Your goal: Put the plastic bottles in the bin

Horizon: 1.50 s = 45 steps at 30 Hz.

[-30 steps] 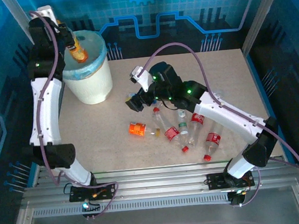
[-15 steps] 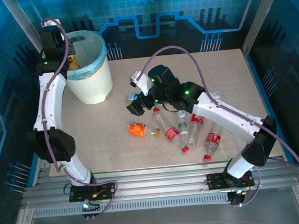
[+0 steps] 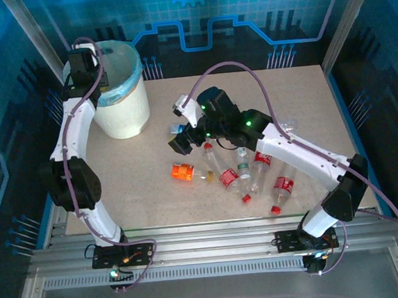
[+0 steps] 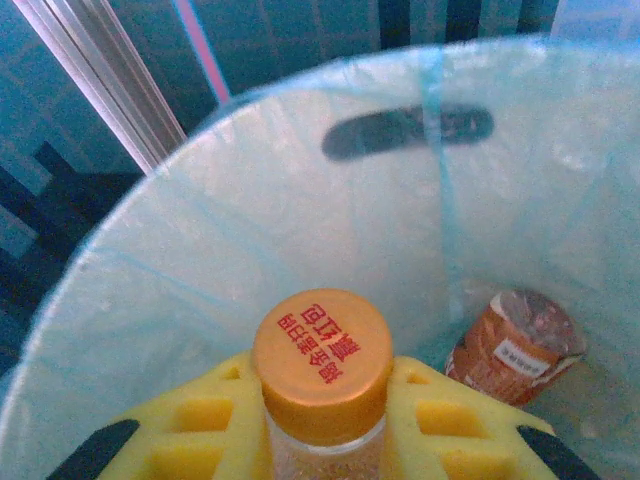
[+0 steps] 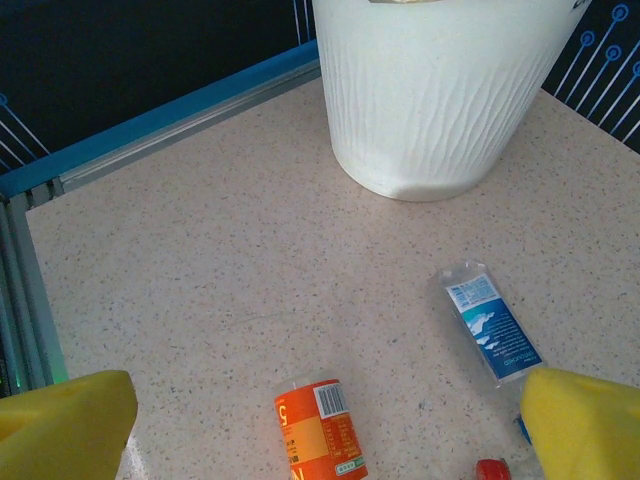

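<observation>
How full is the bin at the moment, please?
Nearly empty: the left wrist view shows one orange-labelled bottle lying at the bottom of the bin; part of its floor is hidden.

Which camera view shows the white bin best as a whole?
The top external view: the bin shows its blue-lined rim and white wall together. The left wrist view looks into its lined inside, where an orange-labelled bottle rests. The right wrist view gives its ribbed outer wall, cut at the top.
</observation>
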Available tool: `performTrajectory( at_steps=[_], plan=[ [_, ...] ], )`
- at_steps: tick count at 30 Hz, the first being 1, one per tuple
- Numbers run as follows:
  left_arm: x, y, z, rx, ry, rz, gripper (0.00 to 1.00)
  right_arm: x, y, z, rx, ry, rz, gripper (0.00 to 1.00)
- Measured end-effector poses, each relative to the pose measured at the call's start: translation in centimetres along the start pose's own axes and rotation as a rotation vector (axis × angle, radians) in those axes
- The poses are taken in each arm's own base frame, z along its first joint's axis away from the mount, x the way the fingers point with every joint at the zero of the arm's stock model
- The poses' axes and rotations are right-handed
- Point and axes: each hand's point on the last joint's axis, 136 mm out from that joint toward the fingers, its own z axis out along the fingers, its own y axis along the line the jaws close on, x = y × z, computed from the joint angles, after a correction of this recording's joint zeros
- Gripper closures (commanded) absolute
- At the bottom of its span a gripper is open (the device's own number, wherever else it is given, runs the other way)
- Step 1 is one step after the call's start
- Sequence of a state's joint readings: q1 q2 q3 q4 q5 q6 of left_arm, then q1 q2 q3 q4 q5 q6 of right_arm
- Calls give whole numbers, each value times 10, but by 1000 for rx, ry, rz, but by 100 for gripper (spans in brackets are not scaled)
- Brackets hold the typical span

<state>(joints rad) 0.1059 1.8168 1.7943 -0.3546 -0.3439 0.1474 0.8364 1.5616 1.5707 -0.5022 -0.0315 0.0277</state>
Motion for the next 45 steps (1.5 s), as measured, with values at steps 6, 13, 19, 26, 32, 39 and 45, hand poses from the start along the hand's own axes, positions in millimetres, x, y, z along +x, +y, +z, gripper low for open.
performTrajectory(
  at_steps=[6,13,19,26,32,39,45],
  plan=[
    [20,8,11,33,66,-49,54,5,2,-1,-8,12,19,0],
    [23,2,8,103,93,-100,35,12,4,-9,-15,16,31,0],
    [9,-1,-7,143,75,-131,35,12,4,-9,-14,18,46,0],
    [-36,3,-50,190,-22,-189,32,13,3,-9,-6,21,54,0],
    [-74,-21,-110,262,-130,-164,30,18,-1,-9,10,42,42,0],
    [-101,-95,-213,460,-285,-21,29,32,-31,-26,104,72,66,0],
    [-75,-138,-279,626,-352,75,15,72,-68,-51,195,145,192,4]
  ],
)
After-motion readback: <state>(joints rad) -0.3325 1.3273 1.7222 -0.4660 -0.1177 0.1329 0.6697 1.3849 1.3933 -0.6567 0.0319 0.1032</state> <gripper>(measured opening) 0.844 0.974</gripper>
